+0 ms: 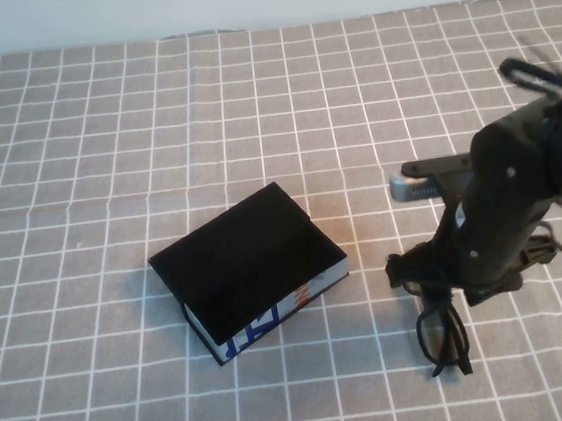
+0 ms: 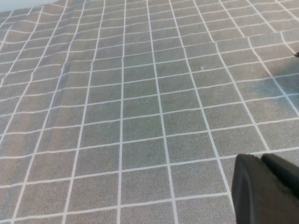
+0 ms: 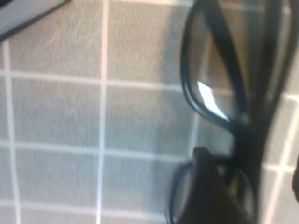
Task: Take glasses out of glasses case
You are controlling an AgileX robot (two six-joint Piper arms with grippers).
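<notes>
The glasses case (image 1: 249, 272) lies in the middle of the checked cloth, black on top, with white sides printed in blue and red. No glasses show in it. My right gripper (image 1: 433, 293) is to the right of the case, low over the cloth, shut on the black glasses (image 1: 442, 339), which hang from it towards the table's front. In the right wrist view the glasses' frame (image 3: 233, 116) sits between the fingers (image 3: 210, 191) of the right gripper (image 3: 250, 170). My left gripper (image 2: 268, 186) shows only in the left wrist view, shut and empty over bare cloth.
The grey cloth with white grid lines (image 1: 106, 169) covers the whole table, up to a pale wall at the back. The right arm's body (image 1: 521, 195) stands over the right side. A cable loop (image 1: 528, 69) rises above it.
</notes>
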